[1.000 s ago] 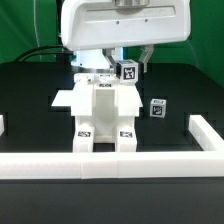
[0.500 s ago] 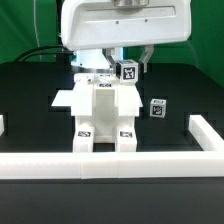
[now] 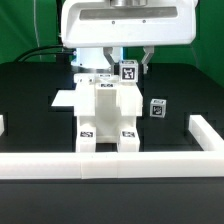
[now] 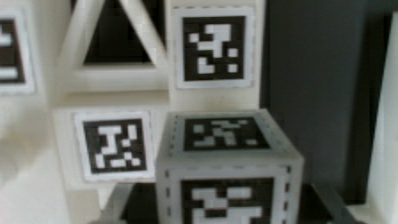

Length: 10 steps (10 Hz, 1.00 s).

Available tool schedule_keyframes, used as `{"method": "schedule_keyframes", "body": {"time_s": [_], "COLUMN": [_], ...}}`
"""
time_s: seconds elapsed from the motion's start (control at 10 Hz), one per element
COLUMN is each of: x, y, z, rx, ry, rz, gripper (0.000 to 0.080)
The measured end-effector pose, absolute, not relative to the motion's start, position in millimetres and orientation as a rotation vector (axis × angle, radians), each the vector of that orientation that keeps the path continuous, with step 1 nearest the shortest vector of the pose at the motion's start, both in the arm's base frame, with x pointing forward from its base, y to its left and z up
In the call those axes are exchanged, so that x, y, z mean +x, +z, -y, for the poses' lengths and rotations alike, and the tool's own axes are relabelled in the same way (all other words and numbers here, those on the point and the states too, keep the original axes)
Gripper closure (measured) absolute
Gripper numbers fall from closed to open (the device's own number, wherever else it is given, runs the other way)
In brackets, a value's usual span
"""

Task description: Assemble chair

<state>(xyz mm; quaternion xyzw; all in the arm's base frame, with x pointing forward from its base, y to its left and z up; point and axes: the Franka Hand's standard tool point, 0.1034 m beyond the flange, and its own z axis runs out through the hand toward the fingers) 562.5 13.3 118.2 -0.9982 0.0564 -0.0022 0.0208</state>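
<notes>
Read the jaws of the gripper as narrow, closed on a small tagged post with one dark finger on either side of it. Logged the post as held clear of the table, at the top of the half-built chair, towards the exterior view's right of that top. Could not tell whether the post touches the chair or only hangs just beside it.

Found the same post filling the near part of the wrist view, with tags on two of its faces. Saw close behind it a white chair panel with two more tags and a dark triangular cut-out. Saw no fingertips clearly in that view.

Placed the chair upright in the middle of the black table, its two tagged feet close behind the long front run of the white border rail. Noted a raised end of the rail at the exterior view's right and a stub at its left edge. Marked a loose tagged block on the table at the exterior view's right of the chair, apart from it. Marked a flat white sheet lying at the chair's other side, partly hidden behind it; no tags readable, identity unsure.

Lost the upper fingers and the wrist behind the broad white arm housing. Lost the chair's rear behind its own front. Found the wrist view soft but the tag patterns on the post and chair panel clear.
</notes>
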Motion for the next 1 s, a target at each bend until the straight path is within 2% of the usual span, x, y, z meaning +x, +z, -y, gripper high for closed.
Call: {"method": "schedule_keyframes", "body": {"time_s": [1.0], "x": [562.4], "y": [117.7], "z": [-15.2], "rx": [-2.884], "ry": [0.018], "rz": [-1.113], "gripper": [0.0515]}}
